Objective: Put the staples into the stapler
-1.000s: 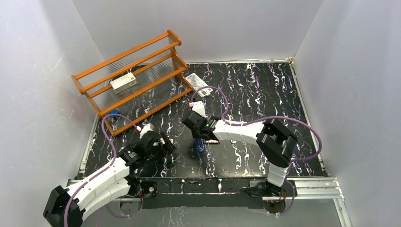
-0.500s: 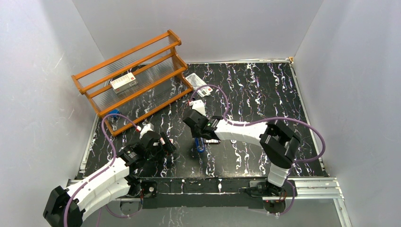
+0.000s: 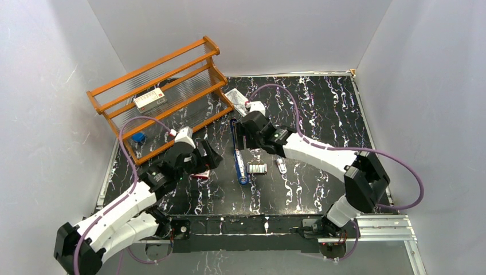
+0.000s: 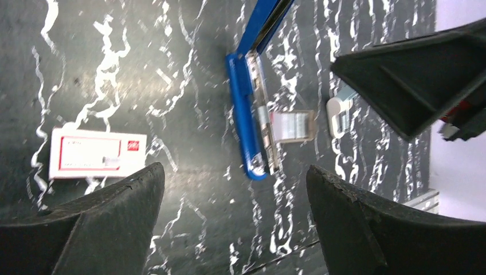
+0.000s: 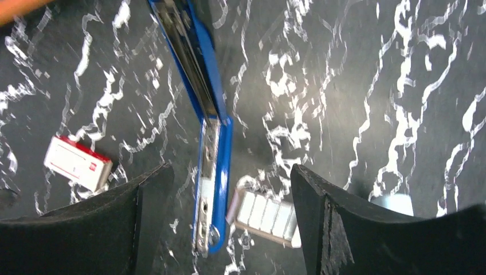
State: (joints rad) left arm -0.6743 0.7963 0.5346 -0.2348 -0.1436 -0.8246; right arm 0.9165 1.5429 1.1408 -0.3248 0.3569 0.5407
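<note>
We see the left gripper (image 4: pixel 234 172) with its two fingers (image 4: pixel 86 229) spread wide. Nothing sits between them and they touch nothing. They hang over the black table (image 4: pixel 189 240). The right gripper (image 5: pixel 232 169) is spread wide too. It holds nothing and hangs above the stapler (image 3: pixel 239 154).

The stapler lies on the table between the two arms. It is folded out and its far half sticks up at an angle, with its silvery channel facing up. The staples (image 3: pixel 257 168) sit in their pale tray just beside the near half of the stapler, on its right. The small red-and-white box (image 4: pixel 97 153) lies on the other side of the stapler, apart from it. A small white thing (image 3: pixel 281 165) lies near the tray, further right. We cannot tell what it is.

At the back left stands an orange wooden rack (image 3: pixel 172 60), with a bigger box (image 3: pixel 150 99) on one shelf. A white packet (image 3: pixel 235 95) lies by the rack's right end. A little blue thing (image 3: pixel 137 137) sits under the rack.

From above, the left gripper hides part of the small box, but the left wrist camera shows all of it. The wrist cameras show best how far apart the fingers are. The left wrist camera also catches the dark right gripper in its top right corner. Only the view from above shows the whole rack and what is on it.
</note>
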